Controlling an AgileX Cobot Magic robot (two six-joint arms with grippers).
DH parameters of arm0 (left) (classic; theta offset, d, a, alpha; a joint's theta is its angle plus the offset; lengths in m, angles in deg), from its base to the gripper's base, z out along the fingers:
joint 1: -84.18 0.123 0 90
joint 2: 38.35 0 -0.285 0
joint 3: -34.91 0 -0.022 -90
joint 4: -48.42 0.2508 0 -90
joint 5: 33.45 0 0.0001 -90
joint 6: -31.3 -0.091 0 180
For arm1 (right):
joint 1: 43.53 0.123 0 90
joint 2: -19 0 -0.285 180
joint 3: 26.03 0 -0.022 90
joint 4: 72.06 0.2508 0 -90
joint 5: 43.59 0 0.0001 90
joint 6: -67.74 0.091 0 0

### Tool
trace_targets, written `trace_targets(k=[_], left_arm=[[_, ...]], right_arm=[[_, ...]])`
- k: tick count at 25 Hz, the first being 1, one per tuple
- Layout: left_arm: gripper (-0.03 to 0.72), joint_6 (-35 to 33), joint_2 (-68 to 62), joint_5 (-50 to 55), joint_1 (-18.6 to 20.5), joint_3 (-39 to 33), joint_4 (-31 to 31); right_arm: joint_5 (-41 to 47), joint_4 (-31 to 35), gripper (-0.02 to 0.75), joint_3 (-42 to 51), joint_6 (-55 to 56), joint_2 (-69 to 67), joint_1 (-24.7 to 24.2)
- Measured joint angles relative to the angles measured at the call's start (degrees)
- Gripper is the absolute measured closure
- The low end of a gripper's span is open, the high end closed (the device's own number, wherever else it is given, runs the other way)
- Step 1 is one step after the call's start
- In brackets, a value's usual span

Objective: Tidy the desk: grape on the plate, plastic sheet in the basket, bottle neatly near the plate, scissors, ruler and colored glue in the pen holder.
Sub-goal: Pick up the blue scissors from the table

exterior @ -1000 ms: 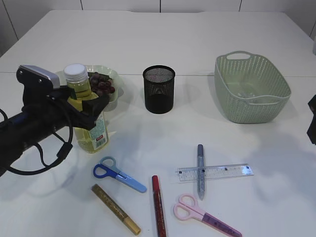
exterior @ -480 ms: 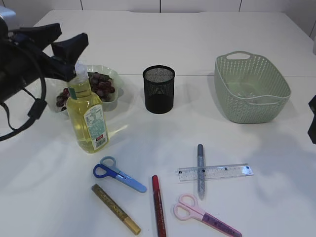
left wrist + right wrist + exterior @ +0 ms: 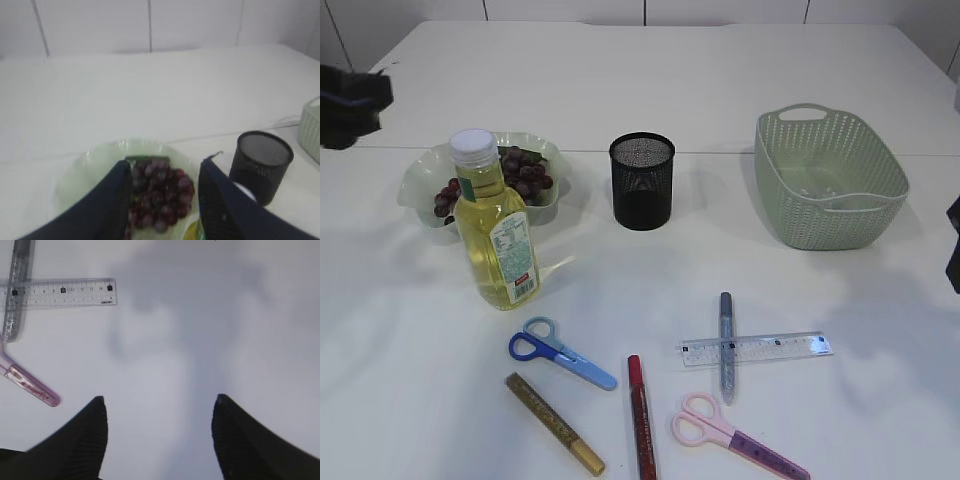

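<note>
Left arm had pulled clear of the yellow-liquid plastic bottle with the white cap (image 3: pixel 495 232); a second earlier its jaws straddled the bottle, now only a dark blur of it showed at the table's far left edge. Left gripper (image 3: pixel 165 200) hung to the left of the plate with fingers apart and nothing between them, narrower than a second before.

Bottle stood upright and free, just in front of the pale green scalloped plate (image 3: pixel 420 182) near the far left of the table. Purple grape bunch (image 3: pixel 525 170) lay on the plate. Bottle step and grape step both looked done.

Black mesh pen holder (image 3: pixel 642 181) stood mid-table toward the far side, seemingly empty. Along the near edge, all still outside it: blue scissors (image 3: pixel 560 352), gold glue pen (image 3: pixel 554 423), red glue pen (image 3: pixel 640 416), pink scissors (image 3: pixel 735 434), grey glitter glue pen (image 3: pixel 725 345) lying across the clear plastic ruler (image 3: pixel 756 347).

Green woven basket (image 3: pixel 828 178) sat at the far right; a clear sheet possibly inside, hard to tell.

Right gripper (image 3: pixel 160 440) hovered over bare table near the ruler, fingers spread, empty.
</note>
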Motion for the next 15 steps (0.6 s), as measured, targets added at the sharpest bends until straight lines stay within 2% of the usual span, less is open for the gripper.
trace_targets(k=[3, 9, 15], left_arm=[[0.362, 0.00, 4.37, 11.36, 1.05, -0.12, -3.55], [0.363, 0.00, 10.08, 29.63, 1.18, -0.34, -5.27], [0.363, 0.00, 10.94, 47.90, 1.18, 1.54, -7.67]], right_arm=[[0.34, 0.00, 0.226, 0.00, 0.00, 0.00, 0.00], [0.47, 1.15, 0.226, 0.00, 0.00, 0.00, 0.00], [0.80, 5.46, 0.226, 0.00, -2.13, 0.00, 0.00]])
